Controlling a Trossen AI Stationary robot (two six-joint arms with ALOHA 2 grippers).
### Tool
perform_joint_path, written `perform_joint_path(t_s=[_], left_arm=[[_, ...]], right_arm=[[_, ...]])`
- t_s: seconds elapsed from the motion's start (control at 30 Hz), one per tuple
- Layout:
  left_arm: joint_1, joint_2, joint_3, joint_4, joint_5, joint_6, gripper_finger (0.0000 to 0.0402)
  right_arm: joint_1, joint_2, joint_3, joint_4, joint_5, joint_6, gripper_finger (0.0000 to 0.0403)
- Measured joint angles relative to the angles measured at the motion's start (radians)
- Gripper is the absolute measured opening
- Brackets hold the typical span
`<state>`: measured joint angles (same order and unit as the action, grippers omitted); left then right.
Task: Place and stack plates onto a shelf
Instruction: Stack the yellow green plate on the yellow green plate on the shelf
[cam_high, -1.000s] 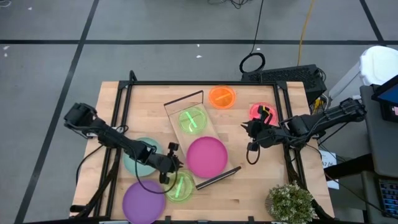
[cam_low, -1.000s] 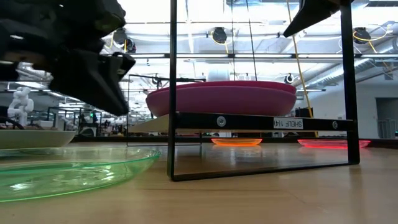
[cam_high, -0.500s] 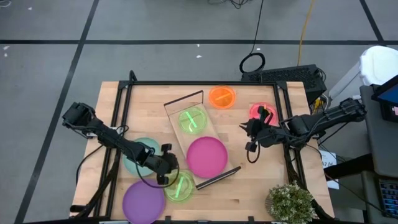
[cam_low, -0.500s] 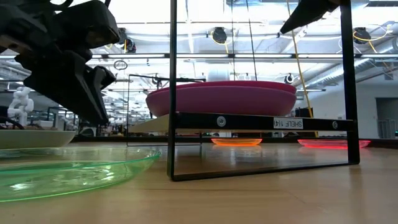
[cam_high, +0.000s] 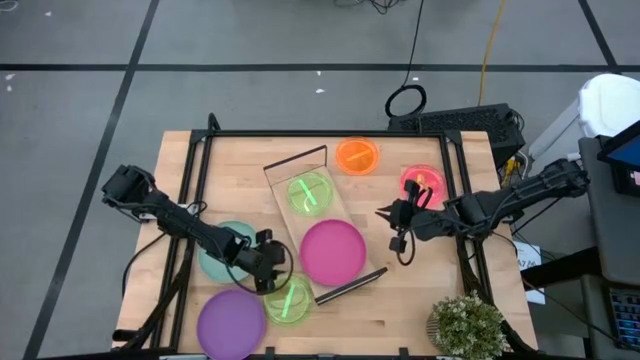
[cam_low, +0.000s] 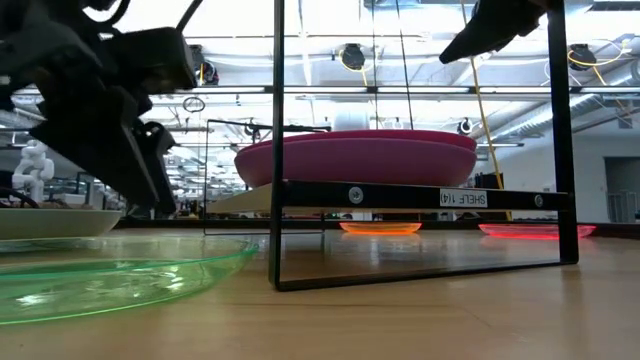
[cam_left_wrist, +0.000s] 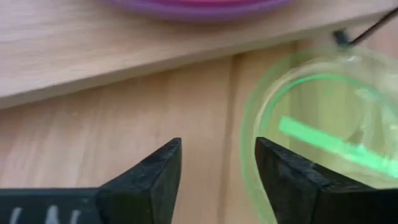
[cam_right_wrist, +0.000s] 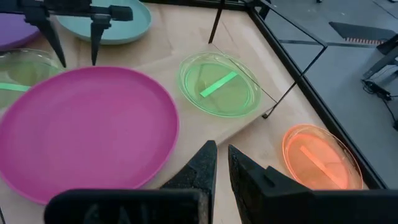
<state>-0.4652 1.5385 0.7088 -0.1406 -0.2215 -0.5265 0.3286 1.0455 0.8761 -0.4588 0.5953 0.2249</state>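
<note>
The light wooden shelf (cam_high: 322, 232) with thin black wire end frames is seen in the high view lying aslant at the table's middle, with a small translucent green divided plate (cam_high: 308, 193) at its far end and a large opaque magenta plate (cam_high: 333, 251) at its near end. Beside the near end, a second translucent green plate (cam_high: 290, 299) rests on the tabletop, with the left gripper (cam_high: 268, 281) at its edge; teal (cam_high: 222, 250) and purple (cam_high: 231, 323) plates lie close by. The right gripper (cam_high: 392, 217) hangs just beside the shelf, empty.

In the low view, the magenta plate is shown resting on the board, the green plate flat on the table.

In the left wrist view, the left fingers (cam_left_wrist: 146, 180) are parted, and the green rim passes by one of them without being gripped.

In the right wrist view, the right fingers (cam_right_wrist: 200, 163) are nearly together, holding nothing.

The step in hand is judged to be the pickup of the tabletop green plate. The rim must be straddled by the fingers and pinched before lifting.
</note>
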Motion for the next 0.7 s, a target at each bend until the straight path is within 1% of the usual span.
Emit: perform_joint_path(t_s=[0.1,0.2,0.47,0.63,0.7], left_arm=[[-0.002,-0.001,0.001,-0.002,0.006,-0.002,0.0227],[-0.001,-0.001,0.001,-0.007,0.007,-0.004,0.0235],[0.010,0.004,0.001,-0.015,0.076,-0.034,0.0237],[0.015,0.029,0.001,0.038,0.153,-0.055,0.0237],[0.015,0.043,0.002,0.041,0.166,-0.056,0.0237]], right_arm=[[0.000,0.000,0.000,0.004,0.000,-0.001,0.0027],[0.000,0.000,0.000,0.011,0.000,-0.002,0.0027],[0.000,0.000,0.000,0.014,0.000,-0.002,0.0027],[0.000,0.000,0.000,0.014,0.000,-0.002,0.0027],[0.000,0.000,0.000,0.014,0.000,-0.005,0.0027]])
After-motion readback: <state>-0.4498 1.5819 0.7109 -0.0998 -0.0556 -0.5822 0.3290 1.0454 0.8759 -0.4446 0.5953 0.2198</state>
